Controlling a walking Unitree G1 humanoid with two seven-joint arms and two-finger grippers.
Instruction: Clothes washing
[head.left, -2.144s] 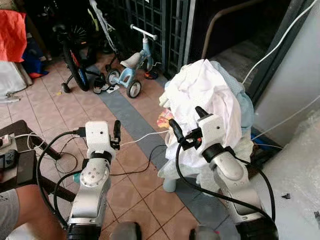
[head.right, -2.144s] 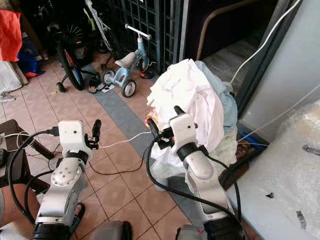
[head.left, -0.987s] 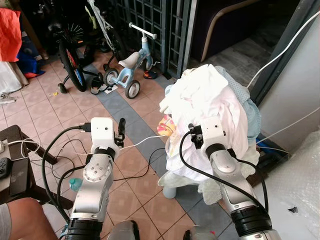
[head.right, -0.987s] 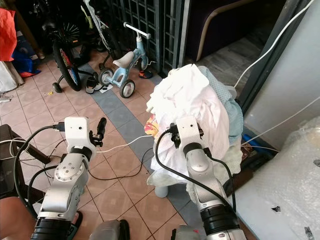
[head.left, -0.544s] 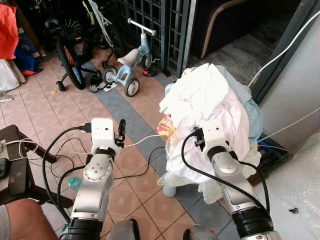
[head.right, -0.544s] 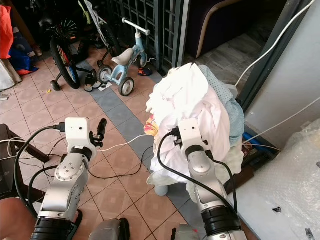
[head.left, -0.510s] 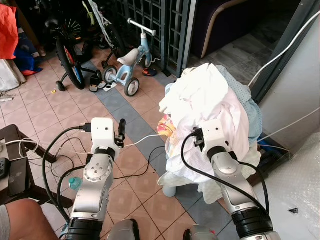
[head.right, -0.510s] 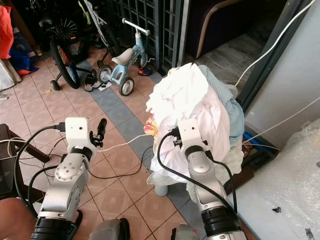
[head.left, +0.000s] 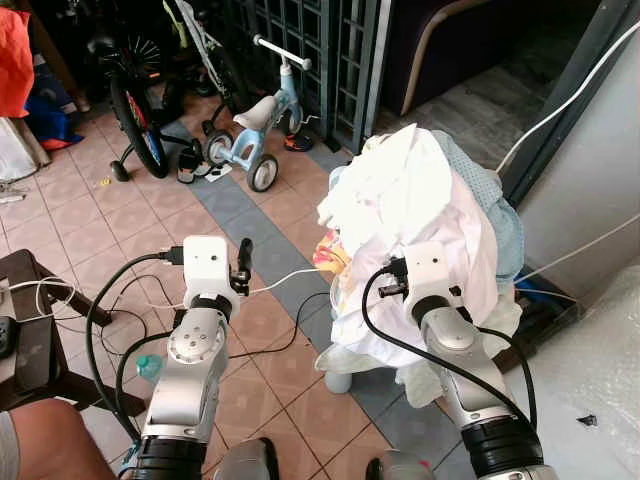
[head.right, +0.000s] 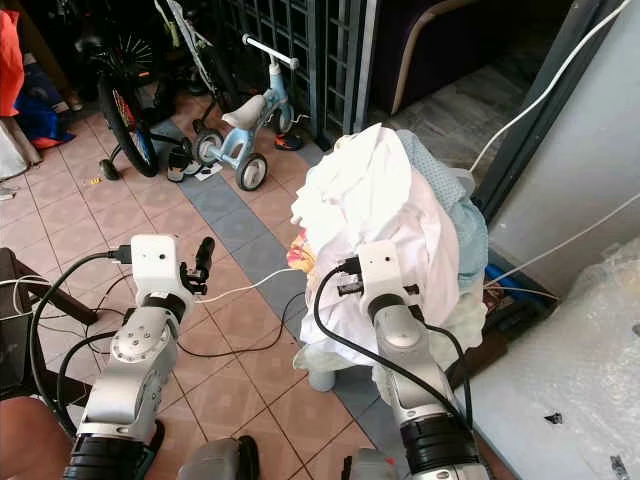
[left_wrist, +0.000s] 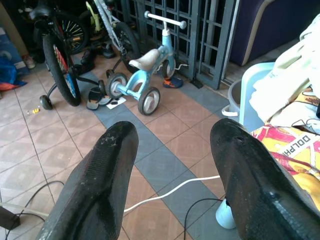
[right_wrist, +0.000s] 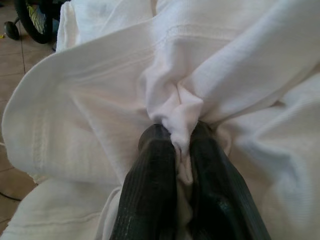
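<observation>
Since two seconds ago, right gripper (right_wrist: 181, 150) is now buried in the one laundry pile (head.left: 420, 210), its two fingers (right_wrist: 150, 190) clenching a fold of white garment (right_wrist: 175, 107). Left gripper (left_wrist: 172, 150) is hovering over the tiles, jaws spread and holding nothing. Beyond, one blue tricycle (head.left: 255, 140) and two bicycles (head.left: 135, 110) are standing by the grille.

I'm standing on a home's covered porch with a terracotta tiled floor (head.left: 90, 225). A child's blue tricycle (head.left: 255, 130) is sitting beside a dark metal grille gate (head.left: 325, 50), bicycles (head.left: 135, 110) are leaning just beyond the tricycle, and heaped laundry (head.left: 420, 210) is sitting nearer than the tricycle.
</observation>
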